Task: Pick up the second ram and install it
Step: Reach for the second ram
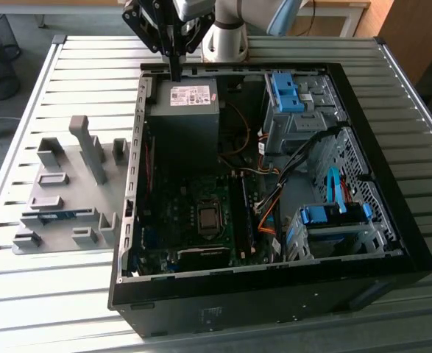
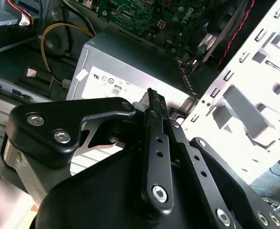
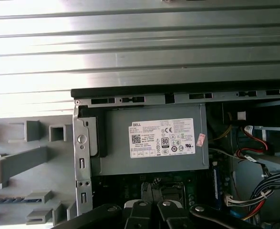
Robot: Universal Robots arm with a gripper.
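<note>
The second ram [image 1: 57, 215], a thin blue stick, lies in a slot of the grey holder tray [image 1: 68, 158] at the exterior view's left, outside the open computer case [image 1: 377, 184]. My gripper [image 1: 176, 72] hangs over the case's back edge, just above the grey power supply [image 1: 182, 110] and far from the ram. Its black fingers [image 2: 154, 109] are pressed together with nothing between them. In the first wrist view the gripper [image 3: 150, 185] points down at the motherboard beside the power supply [image 3: 149, 143]. The dark memory slots [image 1: 241, 217] run next to the processor socket [image 1: 210, 218].
Blue drive-bay clips [image 1: 285, 92] and a second drive cage [image 1: 333, 215] fill the case's right side, with orange and black cables [image 1: 271, 195] between them. The case stands on a slatted metal table [image 1: 76, 66]. The arm's base [image 1: 227, 33] stands behind it.
</note>
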